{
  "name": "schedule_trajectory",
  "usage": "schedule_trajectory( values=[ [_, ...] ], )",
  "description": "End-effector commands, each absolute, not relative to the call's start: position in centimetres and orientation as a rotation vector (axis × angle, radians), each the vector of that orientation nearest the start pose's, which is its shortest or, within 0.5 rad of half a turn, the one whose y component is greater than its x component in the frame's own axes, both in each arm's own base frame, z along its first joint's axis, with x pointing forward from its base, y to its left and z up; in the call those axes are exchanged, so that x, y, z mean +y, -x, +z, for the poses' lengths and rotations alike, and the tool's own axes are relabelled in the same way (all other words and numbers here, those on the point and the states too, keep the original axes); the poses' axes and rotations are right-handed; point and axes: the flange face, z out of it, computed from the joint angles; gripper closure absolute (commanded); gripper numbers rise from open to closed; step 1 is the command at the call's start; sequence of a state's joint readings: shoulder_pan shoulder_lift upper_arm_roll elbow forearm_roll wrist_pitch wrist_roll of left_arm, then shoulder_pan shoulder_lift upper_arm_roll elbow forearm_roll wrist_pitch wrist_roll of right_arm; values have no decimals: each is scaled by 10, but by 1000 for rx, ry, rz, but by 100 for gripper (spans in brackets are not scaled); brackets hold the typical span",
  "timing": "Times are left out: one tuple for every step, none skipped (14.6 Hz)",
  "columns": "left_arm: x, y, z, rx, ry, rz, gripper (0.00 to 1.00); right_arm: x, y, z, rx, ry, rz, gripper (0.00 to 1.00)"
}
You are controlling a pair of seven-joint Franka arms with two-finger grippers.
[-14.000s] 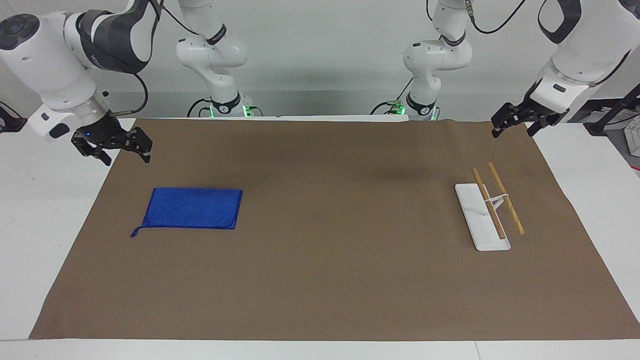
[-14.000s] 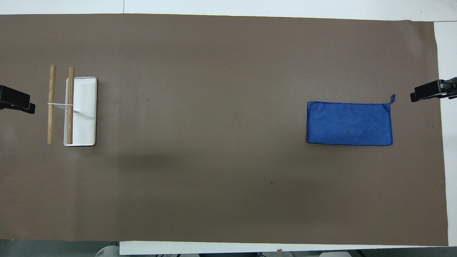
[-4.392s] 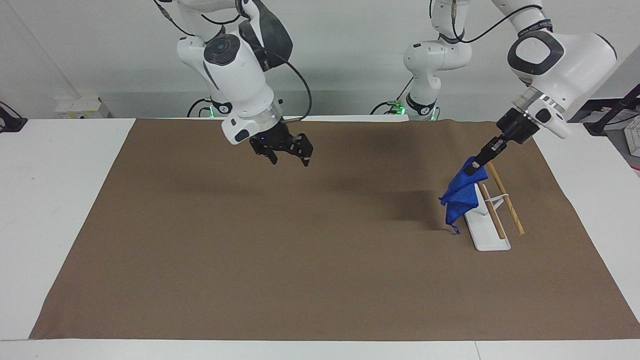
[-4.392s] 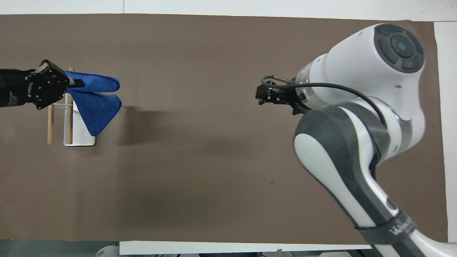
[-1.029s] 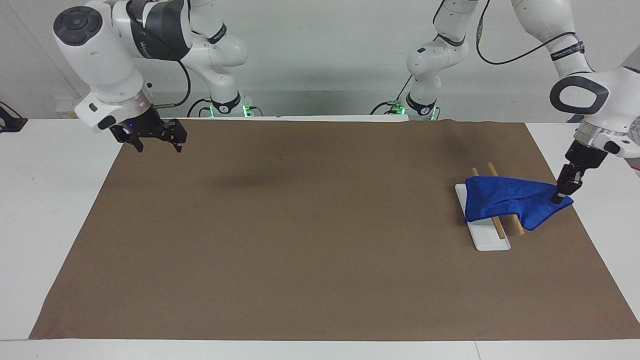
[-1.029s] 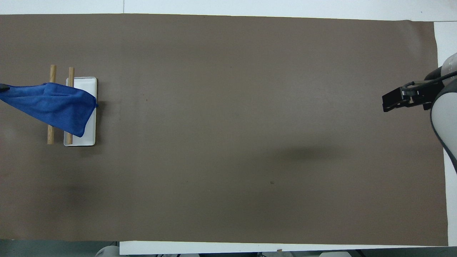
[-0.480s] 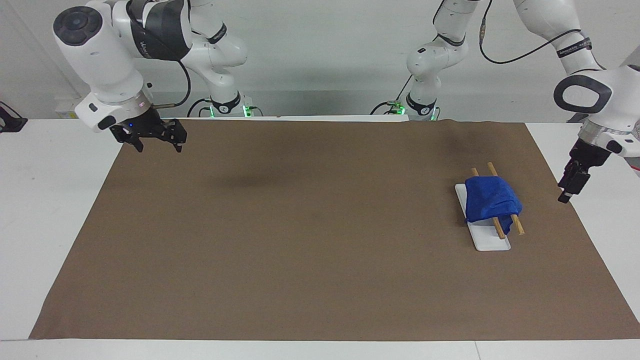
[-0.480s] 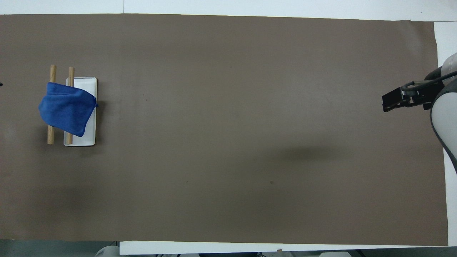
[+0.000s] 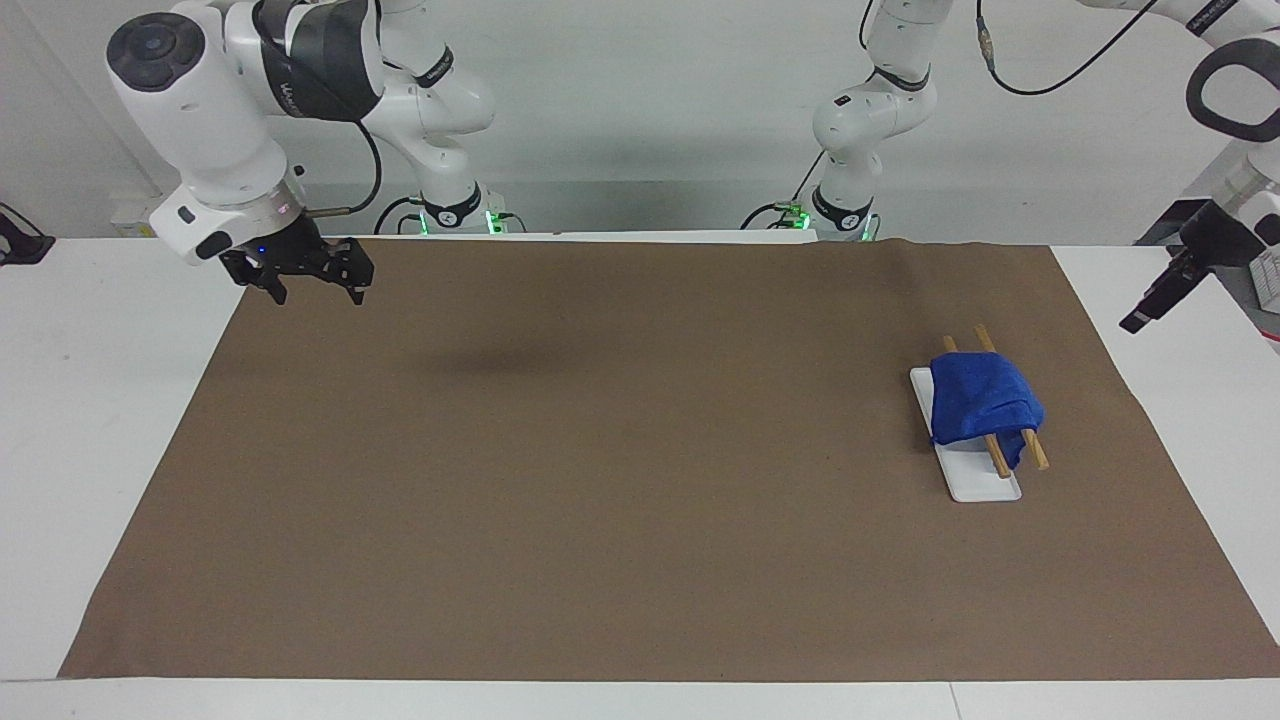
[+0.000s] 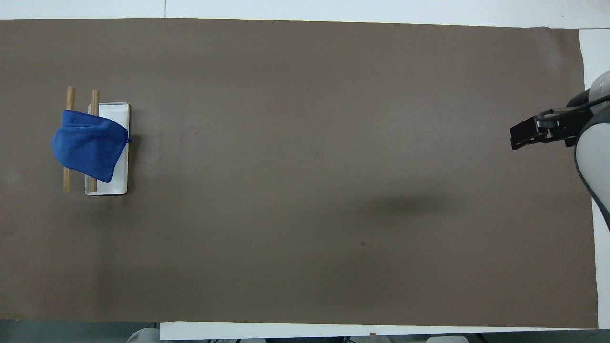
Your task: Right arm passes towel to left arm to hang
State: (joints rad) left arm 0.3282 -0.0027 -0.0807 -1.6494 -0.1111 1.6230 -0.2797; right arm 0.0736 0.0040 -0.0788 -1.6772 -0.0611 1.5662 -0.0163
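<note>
Towel [image 9: 982, 403]: draped over rack [image 9: 1000, 478], worktop's three o'clock; task apparently complete. Right gripper [image 9: 312, 284]: jaws released. Left gripper [image 9: 1142, 316]: jaws open.

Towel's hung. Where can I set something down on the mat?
Bare brown mat runs from under the right gripper to the rack. Only that rack is crowded: the towel drapes its two wooden bars. The left gripper hangs off the mat.

Bright even light, sharp focus, soft shadows on brown mat [image 9: 640, 520]
</note>
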Motion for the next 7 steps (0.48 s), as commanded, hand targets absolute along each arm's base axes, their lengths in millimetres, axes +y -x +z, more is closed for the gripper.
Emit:
schedule_trajectory(
  values=[
    [74,-544,630,-647,3154,116,0,-10,-549,574,-21,3194,195,1],
    [55,-539,637,-558,3165,170,0,-10,-549,574,-19,3193,192,1],
    [41,-533,636,-497,3168,247,0,-13,-549,574,-9,3192,188,1],
    [34,-530,637,-452,3170,281,0,-14,-550,576,-7,3192,176,1],
    [21,-525,645,-403,3169,296,0,-17,-551,575,0,3192,173,1],
    [-1,-515,661,-323,3144,281,0,-18,-551,576,3,3191,171,1],
    [-14,-507,667,-246,3100,273,0,-20,-552,579,11,3185,161,1]
  ],
)
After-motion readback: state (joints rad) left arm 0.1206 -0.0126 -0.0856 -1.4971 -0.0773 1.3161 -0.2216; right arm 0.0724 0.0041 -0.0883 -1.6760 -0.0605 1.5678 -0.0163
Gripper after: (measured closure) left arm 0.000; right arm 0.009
